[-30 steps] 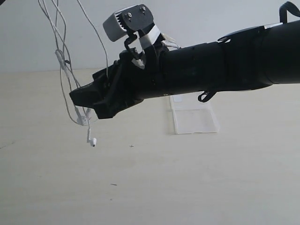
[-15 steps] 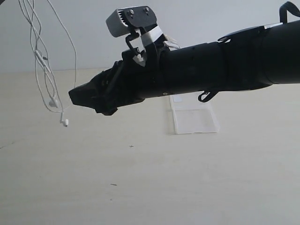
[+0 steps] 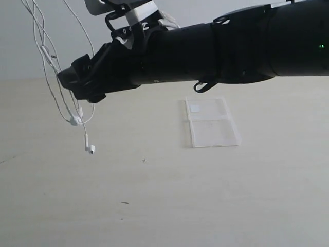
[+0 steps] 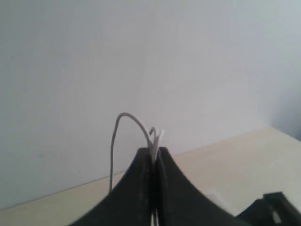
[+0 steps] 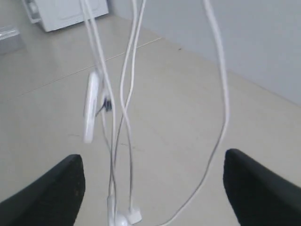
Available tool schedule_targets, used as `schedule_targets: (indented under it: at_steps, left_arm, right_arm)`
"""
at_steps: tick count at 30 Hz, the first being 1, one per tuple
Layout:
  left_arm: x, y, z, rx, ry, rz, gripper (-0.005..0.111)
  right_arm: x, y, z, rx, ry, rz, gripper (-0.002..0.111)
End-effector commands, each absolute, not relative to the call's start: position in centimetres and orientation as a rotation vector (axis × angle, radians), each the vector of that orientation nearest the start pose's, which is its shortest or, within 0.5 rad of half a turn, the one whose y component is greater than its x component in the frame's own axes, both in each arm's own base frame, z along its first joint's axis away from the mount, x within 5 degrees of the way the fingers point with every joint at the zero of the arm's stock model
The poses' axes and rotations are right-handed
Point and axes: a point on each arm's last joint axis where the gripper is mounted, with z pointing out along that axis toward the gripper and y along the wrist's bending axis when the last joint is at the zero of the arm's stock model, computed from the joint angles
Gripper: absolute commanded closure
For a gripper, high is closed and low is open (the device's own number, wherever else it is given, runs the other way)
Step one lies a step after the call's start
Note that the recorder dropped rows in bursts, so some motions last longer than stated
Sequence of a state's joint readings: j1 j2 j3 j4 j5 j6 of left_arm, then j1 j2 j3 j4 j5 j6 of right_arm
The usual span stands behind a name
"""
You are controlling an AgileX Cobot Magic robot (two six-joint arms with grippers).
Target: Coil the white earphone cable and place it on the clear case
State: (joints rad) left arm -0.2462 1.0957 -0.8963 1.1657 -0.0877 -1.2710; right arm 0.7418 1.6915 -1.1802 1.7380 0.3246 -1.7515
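The white earphone cable [image 3: 61, 98] hangs in several loose strands from above the frame's top left, its inline remote [image 3: 47, 54] high up and two earbuds [image 3: 90, 150] dangling lowest, above the table. My left gripper [image 4: 155, 151] is shut on the cable [image 4: 114, 141], which arcs out of its tips; in the exterior view it is out of frame. My right gripper [image 3: 72, 86] reaches across from the right and stands open beside the strands. In the right wrist view the strands [image 5: 124, 108] hang between its wide-apart fingers [image 5: 70, 188], touching neither. The clear case [image 3: 211, 123] lies flat on the table.
The black right arm [image 3: 231, 46] spans the upper part of the exterior view above the case. The pale tabletop [image 3: 164, 206] runs to a grey wall behind. A white box [image 5: 66, 14] stands far off in the right wrist view.
My right arm has risen and moved left, uncovering the case, and its jaws have widened. The hanging cable swung left, then partly back, with the earbuds lower again.
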Motion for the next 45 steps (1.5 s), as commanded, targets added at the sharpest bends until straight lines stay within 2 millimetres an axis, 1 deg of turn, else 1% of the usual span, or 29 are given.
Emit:
schedule_targets:
  at_steps: [1,3,7,11,13,15,16,19,25,31,36,45]
  left_arm:
    - [25.4,-6.8,37.0,0.169,1.699,-0.288,0.107]
    - [25.8,-7.0,37.1,0.170,1.702,-0.286,0.107]
    - [26.4,-7.3,37.7,0.178,1.679,-0.309,0.107]
    - [26.5,-7.9,38.0,0.228,1.650,-0.362,0.107]
    - [26.6,-8.0,37.9,0.267,1.644,-0.335,0.107]
    - [26.8,-8.1,37.7,0.322,1.637,-0.288,0.107]
    - [26.8,-8.1,37.6,0.317,1.640,-0.294,0.107]
    - [26.8,-8.3,37.7,0.311,1.631,-0.330,0.107]
    - [26.9,-8.1,37.7,0.294,1.633,-0.320,0.107]
    - [26.9,-8.2,37.7,0.296,1.626,-0.332,0.107]
    - [27.0,-8.0,37.7,0.295,1.626,-0.286,0.107]
    - [26.8,-8.2,38.0,0.274,1.599,-0.358,0.107]
  right_arm:
    - [27.4,28.4,29.0,-0.876,1.784,0.742,0.031]
    - [27.5,28.4,29.1,-0.872,1.785,0.737,0.031]
    - [27.7,28.4,28.7,-0.857,1.803,0.720,0.031]
    - [28.0,28.7,27.7,-0.858,1.833,0.724,0.031]
    - [28.2,28.8,27.0,-0.850,1.857,0.725,0.031]
    - [28.4,29.0,26.8,-0.838,1.871,0.731,0.031]
    - [28.5,29.1,26.7,-0.838,1.870,0.731,0.031]
    - [29.0,29.5,27.0,-0.834,1.856,0.735,0.031]
    - [29.5,29.9,27.5,-0.824,1.839,0.730,0.031]
    - [29.8,29.8,27.4,-0.804,1.850,0.696,0.031]
    - [29.8,29.7,27.4,-0.803,1.851,0.694,0.031]
    - [30.4,29.2,27.2,-0.754,1.877,0.602,0.031]
